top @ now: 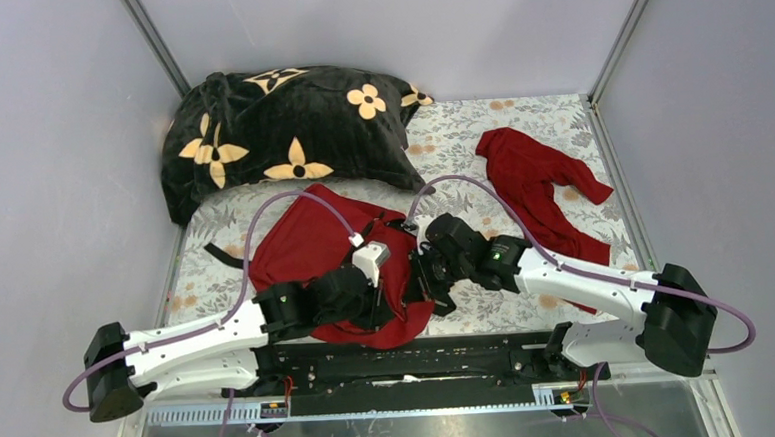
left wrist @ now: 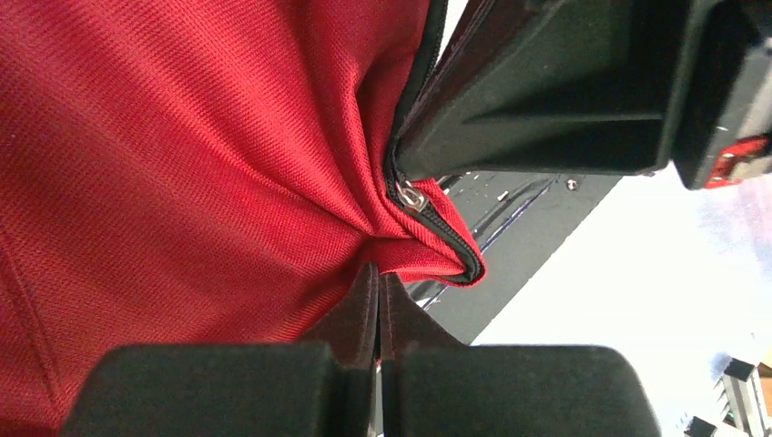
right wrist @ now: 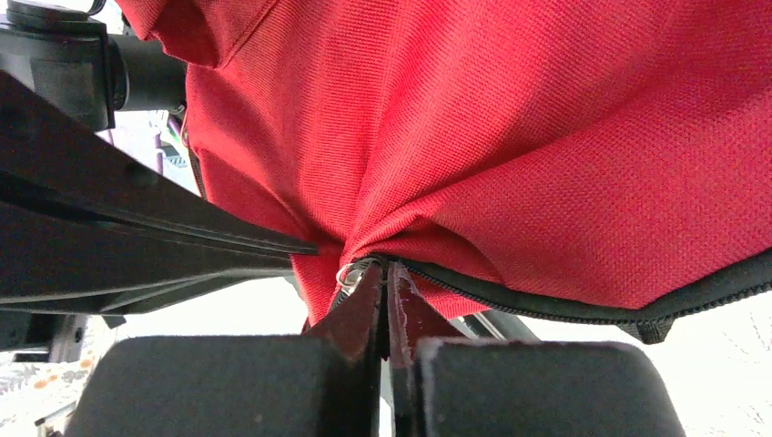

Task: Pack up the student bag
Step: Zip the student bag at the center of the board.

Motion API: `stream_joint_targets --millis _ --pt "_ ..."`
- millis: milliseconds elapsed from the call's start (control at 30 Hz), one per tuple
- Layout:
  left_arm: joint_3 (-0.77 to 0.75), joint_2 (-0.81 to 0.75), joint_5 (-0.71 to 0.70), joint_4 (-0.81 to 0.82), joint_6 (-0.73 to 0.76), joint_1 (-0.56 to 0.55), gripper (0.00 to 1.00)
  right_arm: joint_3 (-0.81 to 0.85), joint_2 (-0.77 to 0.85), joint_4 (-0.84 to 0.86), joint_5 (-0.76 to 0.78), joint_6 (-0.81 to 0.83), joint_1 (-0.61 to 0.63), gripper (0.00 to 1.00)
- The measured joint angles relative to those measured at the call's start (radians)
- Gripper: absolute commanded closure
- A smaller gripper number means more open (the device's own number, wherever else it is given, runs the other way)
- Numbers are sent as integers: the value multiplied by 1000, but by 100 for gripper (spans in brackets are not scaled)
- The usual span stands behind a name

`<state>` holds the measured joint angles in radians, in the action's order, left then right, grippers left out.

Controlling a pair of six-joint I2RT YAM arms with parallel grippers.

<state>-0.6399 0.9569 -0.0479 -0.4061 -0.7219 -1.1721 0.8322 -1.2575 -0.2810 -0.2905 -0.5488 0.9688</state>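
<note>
- The student bag (top: 310,248) lies flat on the worktop (top: 459,135), near the front edge and just ahead of the two arm bases. The black flowered blanket (top: 278,124) sits behind it and the limp red garment (top: 536,176) lies off to the right.
- Your left hand (left wrist: 378,282) is closed, pinching a fold of the bag's red fabric just beside the black zipper (left wrist: 446,232). The metal zipper pull (left wrist: 411,197) sits a little above that pinch, outside it.
- Your right hand (right wrist: 386,278) is closed too, clamped on the bag's edge right at the pull ring. Whether the ring itself sits between the fingers cannot be told from here.
- Both arms reach inward and low, so the two hands nearly meet over the bag's near right edge.
- This looks like the opening step, and nothing appears packed yet.
- Use the left pinch as the anchor and hold the cloth taut.
- Draw the right hand along the zipper line, not upward, so the bag is not dragged.
- If the ring is not truly gripped, re-pinch it before pulling.
- Mind the closeness of the two hands, and part them along the seam to avoid a knock.
</note>
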Motion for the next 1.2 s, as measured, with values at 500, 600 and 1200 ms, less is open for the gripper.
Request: stream_joint_targets --millis 500,600,1200 --pt "10 -126 -110 -60 -12 -6 56 2 76 -54 87 -26 11 69" --pt "-5 -106 -135 -84 -24 -5 43 1 76 -45 65 -37 12 60" --pt "-93 -154 -279 -170 -63 -5 45 7 174 3 90 -42 20 14"
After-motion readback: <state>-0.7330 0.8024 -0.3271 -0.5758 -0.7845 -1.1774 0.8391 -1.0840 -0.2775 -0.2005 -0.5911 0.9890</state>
